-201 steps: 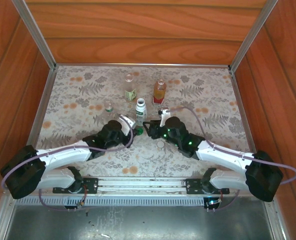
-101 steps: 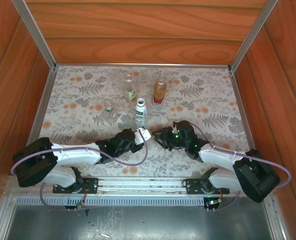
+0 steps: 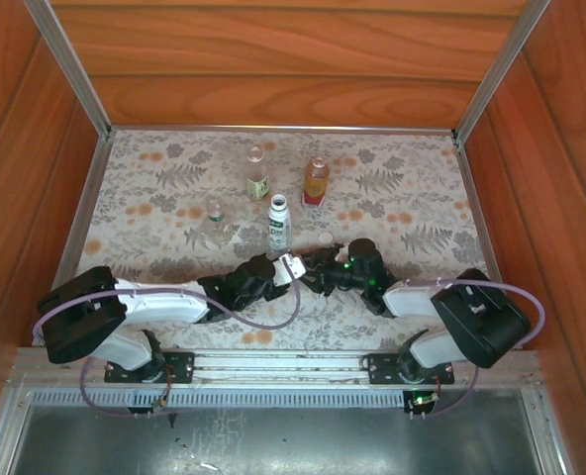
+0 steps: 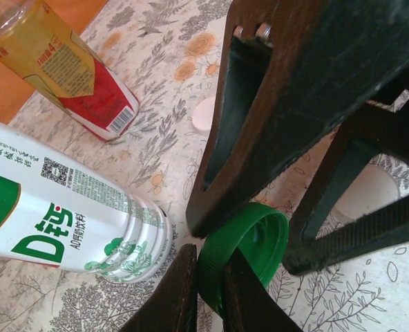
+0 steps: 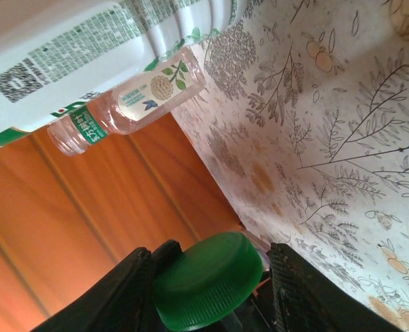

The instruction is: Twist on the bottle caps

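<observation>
**Top view:** both arms are folded in low. The left gripper (image 3: 291, 266) and right gripper (image 3: 316, 269) sit nose to nose mid-table, on the near side of the white bottle (image 3: 278, 224). All four bottles are upright:
- The white one is closest to the grippers.
- The tiny clear bottle (image 3: 214, 220) is to its left.
- The clear green-label bottle (image 3: 257, 174) and the amber bottle (image 3: 316, 182) are further back.

One white cap (image 3: 327, 238) lies loose on the floral tablecloth (image 3: 422, 198), just behind the right gripper.

**Left wrist:** the left gripper (image 4: 211, 280) is clenched on the rim of the dark green cap (image 4: 249, 242), pinched edge-on between its fingers. The right gripper (image 4: 246, 242) straddles the same cap, one dark finger against its upper-left rim and the other at its right side. The white bottle's ribbed base is just beside the cap. The amber bottle is behind it, red label facing. The white cap lies on the cloth to the right of the amber bottle's base. A second white cap (image 4: 367, 194) is partly hidden behind a right-gripper finger.

**Right wrist:** the green cap sits between the right gripper's (image 5: 210, 257) fingers, close to both. I can't tell if they are actually clamping it or slack. The white bottle and green-label bottle are behind it, in front of the wooden wall (image 5: 87, 207).
</observation>
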Controlling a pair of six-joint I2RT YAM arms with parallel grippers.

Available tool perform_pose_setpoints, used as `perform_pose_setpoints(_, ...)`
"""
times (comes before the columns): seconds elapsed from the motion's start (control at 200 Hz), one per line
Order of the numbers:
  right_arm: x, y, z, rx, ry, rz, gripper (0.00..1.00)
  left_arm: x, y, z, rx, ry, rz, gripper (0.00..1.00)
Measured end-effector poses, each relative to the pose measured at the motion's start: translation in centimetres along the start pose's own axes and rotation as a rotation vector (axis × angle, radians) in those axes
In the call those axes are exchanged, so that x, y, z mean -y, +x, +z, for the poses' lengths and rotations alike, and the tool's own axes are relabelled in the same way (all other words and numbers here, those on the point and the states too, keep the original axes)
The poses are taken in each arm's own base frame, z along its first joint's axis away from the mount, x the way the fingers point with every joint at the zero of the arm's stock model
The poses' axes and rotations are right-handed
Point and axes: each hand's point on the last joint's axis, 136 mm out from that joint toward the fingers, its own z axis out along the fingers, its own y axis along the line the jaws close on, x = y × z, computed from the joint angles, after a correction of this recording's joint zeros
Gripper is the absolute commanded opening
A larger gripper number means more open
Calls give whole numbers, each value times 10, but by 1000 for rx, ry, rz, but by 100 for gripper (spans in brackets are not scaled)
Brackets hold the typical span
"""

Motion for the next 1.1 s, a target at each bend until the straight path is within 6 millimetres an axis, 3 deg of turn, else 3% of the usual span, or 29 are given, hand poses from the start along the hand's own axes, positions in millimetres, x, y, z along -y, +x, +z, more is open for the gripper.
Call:
perform_pose_setpoints(0.305,-3,-5,16,-48,-32,81,35,-6,8,2,-36,-47,41,6)
perform_pose_setpoints(0.605,4,-6,19,-73,-16,110,18,-2,14,-2,-45,-42,78,7)
perform_pose_setpoints(0.904,9,-8,19,-63,4,98,10,9,14,-4,-39,-10,129,20)
perform_pose_setpoints(1.099,8,-9,18,-60,12,91,12,23,10,-5,-14,37,172,21)
